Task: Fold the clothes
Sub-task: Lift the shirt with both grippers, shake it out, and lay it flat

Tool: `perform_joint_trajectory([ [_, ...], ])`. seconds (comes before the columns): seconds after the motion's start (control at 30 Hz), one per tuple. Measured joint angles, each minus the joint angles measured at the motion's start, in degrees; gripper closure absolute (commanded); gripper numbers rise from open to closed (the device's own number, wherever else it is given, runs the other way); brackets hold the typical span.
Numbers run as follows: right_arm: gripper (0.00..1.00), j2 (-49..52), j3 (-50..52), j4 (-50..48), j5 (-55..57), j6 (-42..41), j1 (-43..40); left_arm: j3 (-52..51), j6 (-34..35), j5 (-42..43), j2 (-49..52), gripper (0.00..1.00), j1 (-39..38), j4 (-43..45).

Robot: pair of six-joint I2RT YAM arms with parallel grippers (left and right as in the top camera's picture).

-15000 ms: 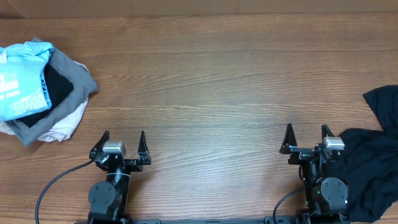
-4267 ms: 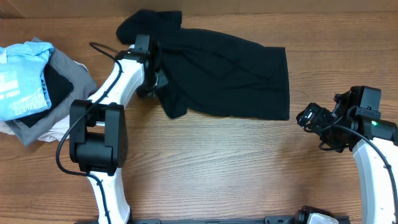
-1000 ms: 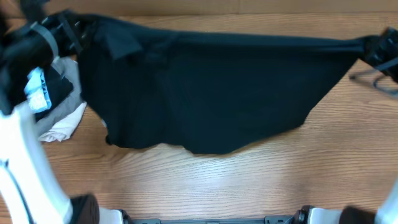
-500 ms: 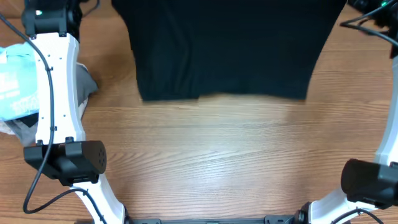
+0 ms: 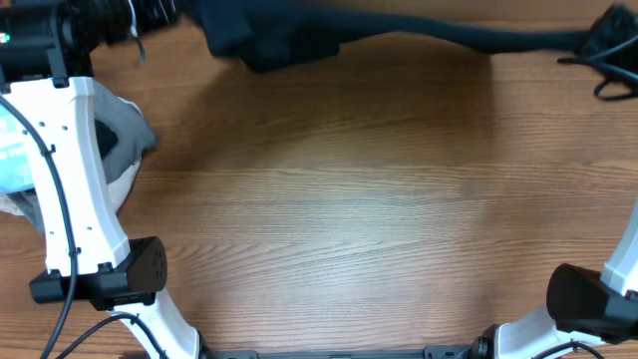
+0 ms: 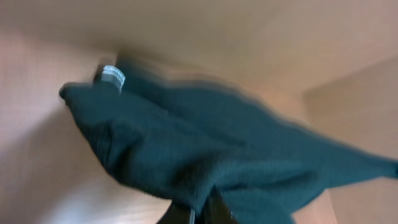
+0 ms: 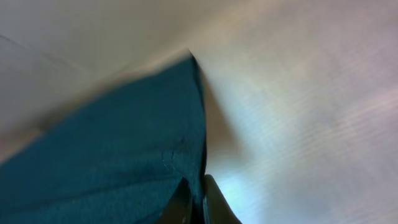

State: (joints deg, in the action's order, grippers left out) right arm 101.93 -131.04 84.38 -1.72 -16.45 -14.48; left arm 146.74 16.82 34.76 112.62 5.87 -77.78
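Brown wood-grain surface [image 5: 339, 199], its grain running from the left end effector [image 5: 179, 14] across to the right end effector [image 5: 606, 36]; a soft pale sheen lies nearer than both; lighter tan band beyond them.

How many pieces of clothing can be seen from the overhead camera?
5: black garment stretched along the far edge; grey garment, white garment, another black garment and light blue garment piled at the left. The left arm may hide more.

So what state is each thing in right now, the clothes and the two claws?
black shirt: held up, strung between both grippers, bunched near the left one.
left gripper: shut on the black shirt.
right gripper: shut on the black shirt.
pile of clothes: crumpled, not folded.
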Motion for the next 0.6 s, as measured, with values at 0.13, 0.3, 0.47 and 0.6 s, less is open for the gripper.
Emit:
perform_joint_trajectory([
  [0.13, 0.96, 0.5, 6.5, 4.0, 2.8, 0.5, 0.0, -4.7, -2.3, -3.9, 1.6, 0.96, -2.1, -9.1],
  [0.3, 0.96, 1.0, 19.4, 5.7, 5.8, 1.1, -0.1, -15.5, -4.0, -7.2, 5.2, 0.96, -5.6, -14.7],
  [0.47, 0.96, 1.6, 32.5, 5.6, 8.6, 1.1, -0.5, -29.8, -6.8, -9.3, 7.3, 0.96, -8.9, -18.5],
  [0.6, 0.96, 1.7, 39.8, 6.1, 11.3, -0.5, -2.6, -42.0, -8.3, -12.1, 7.3, 0.96, -11.6, -18.8],
])
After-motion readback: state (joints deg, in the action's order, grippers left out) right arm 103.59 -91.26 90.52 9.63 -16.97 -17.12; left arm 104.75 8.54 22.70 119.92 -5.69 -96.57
